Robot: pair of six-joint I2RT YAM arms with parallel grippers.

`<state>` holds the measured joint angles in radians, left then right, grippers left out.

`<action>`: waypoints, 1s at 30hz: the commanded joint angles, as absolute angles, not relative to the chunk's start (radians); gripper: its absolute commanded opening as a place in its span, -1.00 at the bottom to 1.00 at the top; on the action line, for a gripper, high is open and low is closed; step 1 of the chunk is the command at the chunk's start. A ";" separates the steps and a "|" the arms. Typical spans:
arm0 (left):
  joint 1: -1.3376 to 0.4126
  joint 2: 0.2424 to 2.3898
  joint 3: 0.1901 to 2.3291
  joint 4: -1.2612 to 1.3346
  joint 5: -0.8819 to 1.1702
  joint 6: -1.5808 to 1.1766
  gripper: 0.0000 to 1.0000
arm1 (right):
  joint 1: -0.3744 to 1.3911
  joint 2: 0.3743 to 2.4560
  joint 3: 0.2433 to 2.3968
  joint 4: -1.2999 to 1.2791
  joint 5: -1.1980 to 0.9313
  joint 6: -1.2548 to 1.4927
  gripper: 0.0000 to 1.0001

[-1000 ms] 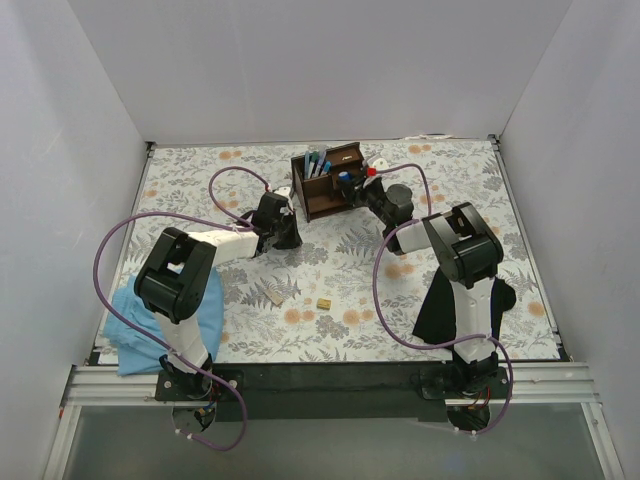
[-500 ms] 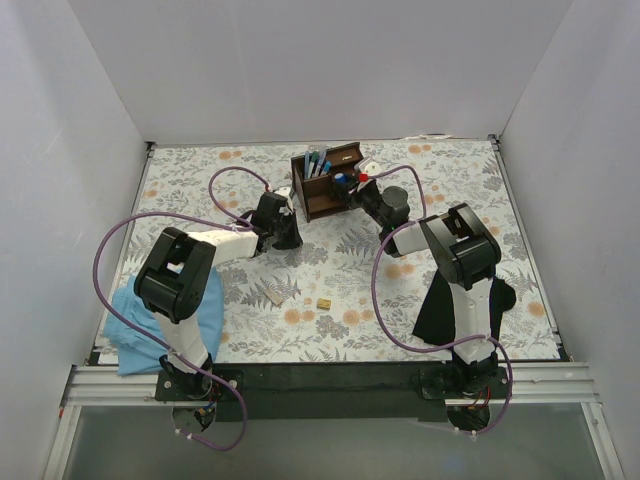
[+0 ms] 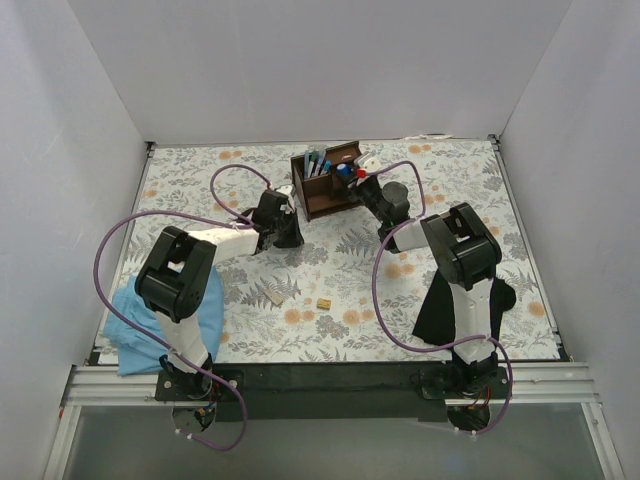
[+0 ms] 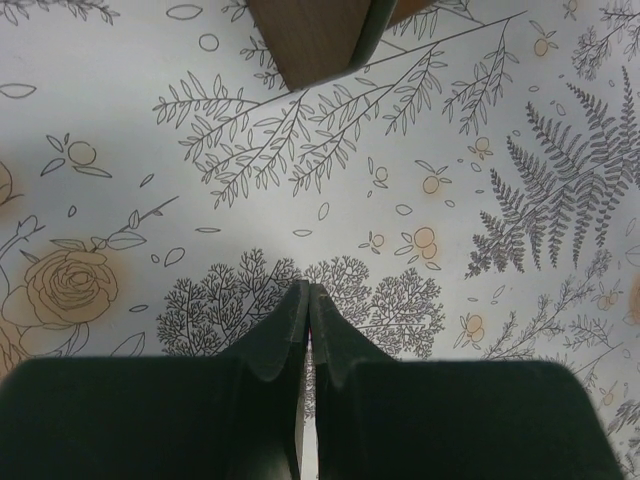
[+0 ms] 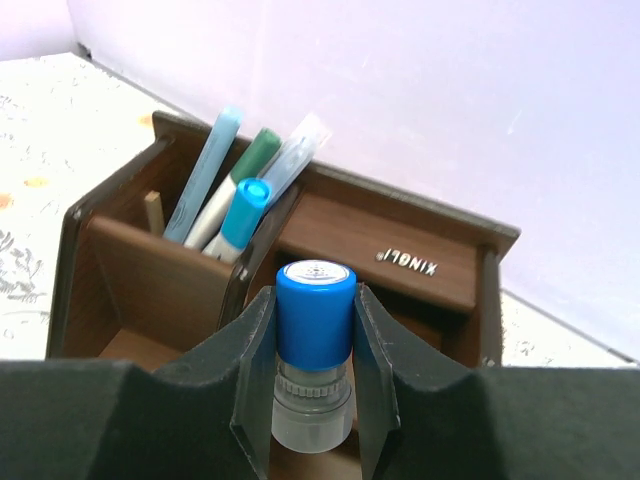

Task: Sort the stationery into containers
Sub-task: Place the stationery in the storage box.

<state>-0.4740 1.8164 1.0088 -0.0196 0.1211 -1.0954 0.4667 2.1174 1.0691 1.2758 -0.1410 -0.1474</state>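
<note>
The dark-brown wooden organiser (image 3: 322,186) stands at the back middle of the table, and shows close up in the right wrist view (image 5: 400,232). Several pens and markers (image 5: 238,187) stand in its tall left slot. My right gripper (image 3: 349,175) is shut on the short blue-and-grey cylinder (image 5: 315,340) and holds it at the organiser's right side, over the lower shelves. My left gripper (image 4: 305,292) is shut and empty, low over the floral table just in front of the organiser's left corner (image 4: 312,38). A small tan block (image 3: 324,302) and a flat beige piece (image 3: 275,297) lie on the near table.
A light-blue cloth (image 3: 140,322) lies at the near left under the left arm. A black cloth (image 3: 438,308) lies at the near right by the right arm. White walls close in the table on three sides.
My right gripper has kept the cylinder over the organiser's right side and barely moved. The left arm has barely moved.
</note>
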 commanded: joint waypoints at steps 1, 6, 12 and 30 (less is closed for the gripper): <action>-0.469 1.827 1.055 -0.037 0.132 -1.075 -1.00 | 0.462 2.060 1.124 1.894 -0.115 -0.186 -0.97; -0.469 1.851 1.063 -0.029 0.129 -1.080 -1.00 | 0.459 2.095 1.163 1.894 -0.113 -0.175 -0.97; -0.469 1.867 1.068 -0.018 0.127 -1.071 -1.00 | 0.453 2.157 1.198 1.894 -0.100 -0.147 -0.97; -0.454 1.890 1.058 0.038 0.143 -1.072 -1.00 | 0.451 2.189 1.183 1.894 -0.084 -0.133 -0.26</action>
<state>-0.4599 1.8935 1.0618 0.0299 0.1394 -1.0775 0.4526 2.1986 1.1820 1.2823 -0.1032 -0.1337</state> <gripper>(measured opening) 0.009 0.371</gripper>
